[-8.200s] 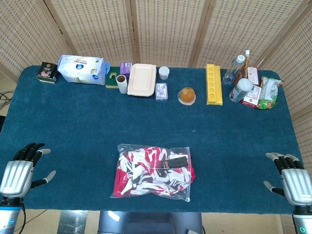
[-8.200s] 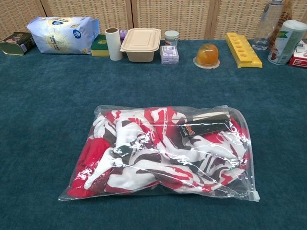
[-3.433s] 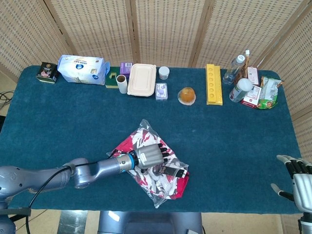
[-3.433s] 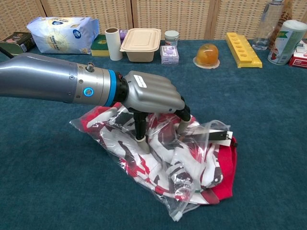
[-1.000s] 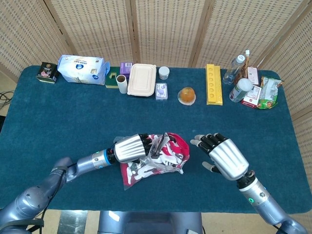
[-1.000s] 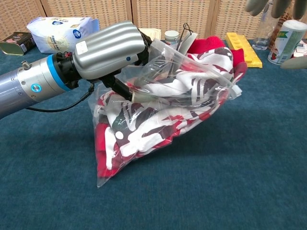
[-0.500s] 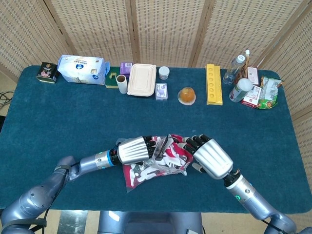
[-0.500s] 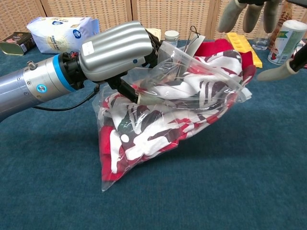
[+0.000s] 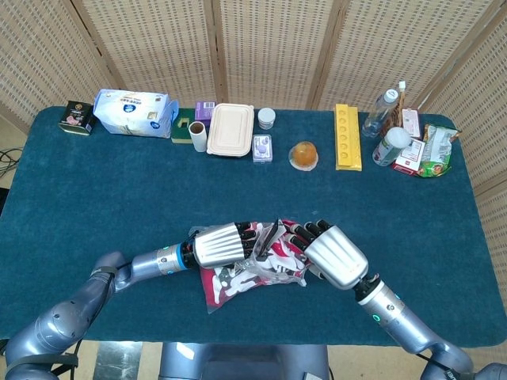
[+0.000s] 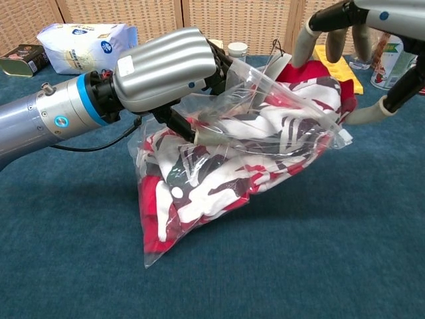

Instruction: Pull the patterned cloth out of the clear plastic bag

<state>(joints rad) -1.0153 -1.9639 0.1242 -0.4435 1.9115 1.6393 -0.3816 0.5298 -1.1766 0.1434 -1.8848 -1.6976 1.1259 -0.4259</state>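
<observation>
Currently we grip clear plastic bag (image 10: pixel 219 166) in left hand (image 10: pixel 166 66), mouth raised toward right hand (image 9: pixel 329 253); its fingers spread, empty, reaching red-white patterned cloth (image 10: pixel 299 100).

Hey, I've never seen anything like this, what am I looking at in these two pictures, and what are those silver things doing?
These are two views from one robot's own cameras: the head view looks down on the blue table, the chest view looks across it from low down. The silver things are its two mechanical hands on long arms. The left hand grips a clear plastic bag and holds it tilted, its lower corner on the table. Inside is a red, white and dark patterned cloth. The right hand reaches to the bag's open end, fingers spread; whether it has hold of the cloth I cannot tell. Along the far edge stand boxes, bottles and packets.
</observation>
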